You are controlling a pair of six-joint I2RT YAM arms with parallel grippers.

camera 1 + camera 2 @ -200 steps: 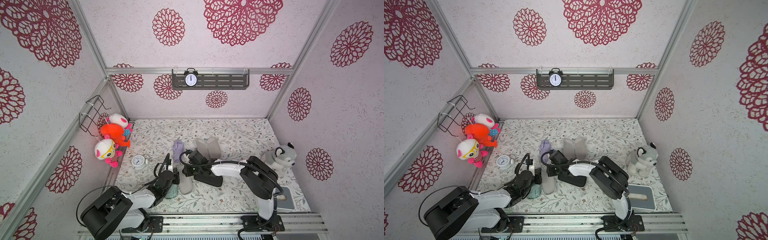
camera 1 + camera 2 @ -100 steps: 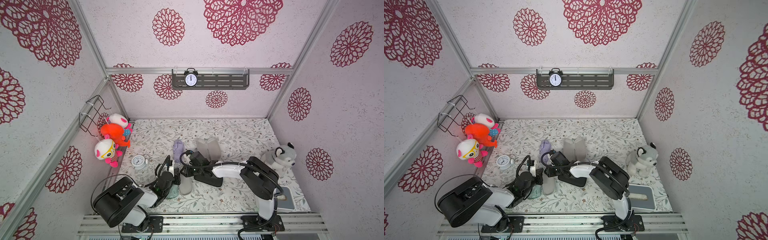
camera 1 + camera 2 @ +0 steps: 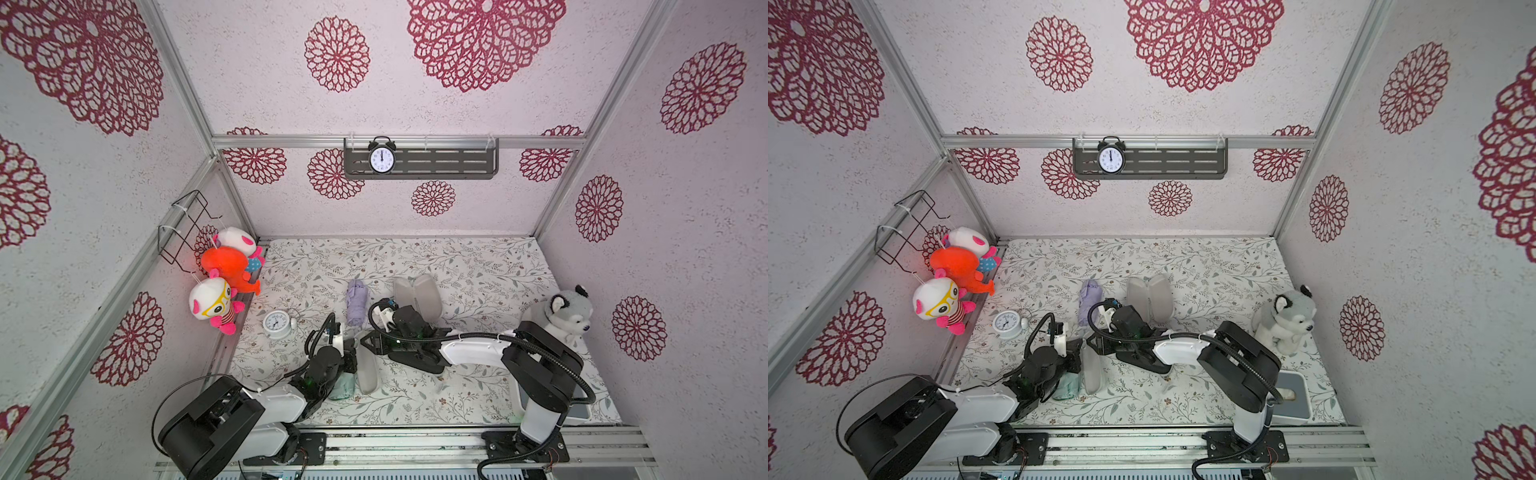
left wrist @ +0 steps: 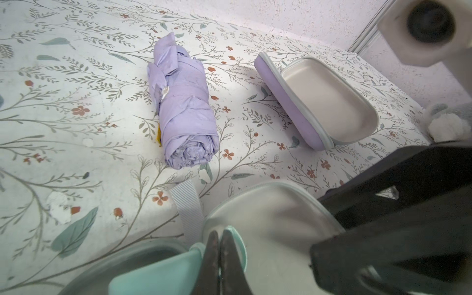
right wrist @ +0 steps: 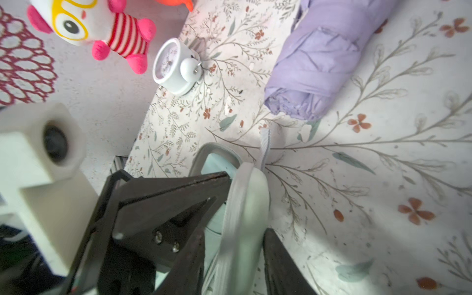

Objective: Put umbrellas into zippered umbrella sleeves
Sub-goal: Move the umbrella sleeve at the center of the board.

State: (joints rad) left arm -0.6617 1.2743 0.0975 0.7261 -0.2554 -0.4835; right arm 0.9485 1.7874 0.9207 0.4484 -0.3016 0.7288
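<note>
**Mint sleeve, lower centre of both top views, at the moment of release.** The right gripper [image 5: 236, 237] was closed a second ago; its fingers [image 5: 278, 258] are now seen apart, one on each side of the raised lid [image 5: 245, 204] of the mint sleeve [image 3: 368, 370], with a gap left on one side. The lid is therefore judged to have been let go; it stands on edge, neither folded down nor zipped.

The left gripper [image 4: 219, 237] is kept with its fingers together, the tips pressed against the mint umbrella [image 4: 153, 275], which lies in the lower half of that sleeve; whether a fold is pinched cannot be told. One umbrella is thus taken as seated but not yet enclosed. The lilac umbrella [image 3: 357, 305] lies loose on the desk [image 3: 478, 266] at mid-frame, near the open lilac sleeve [image 3: 417, 297].

The lid is shown edge-on between the fingers only in the right wrist view, where a white clock [image 5: 176, 66] and a striped plush toy [image 5: 102, 28] appear at upper left. The lilac shell and pale lining of the open sleeve are shown plainly only in the left wrist view, at upper right. A black oblong thing [image 3: 430, 366], half hidden beneath the right arm, is given by the top views alone; whether it is a sleeve or an umbrella cannot be told.
</note>
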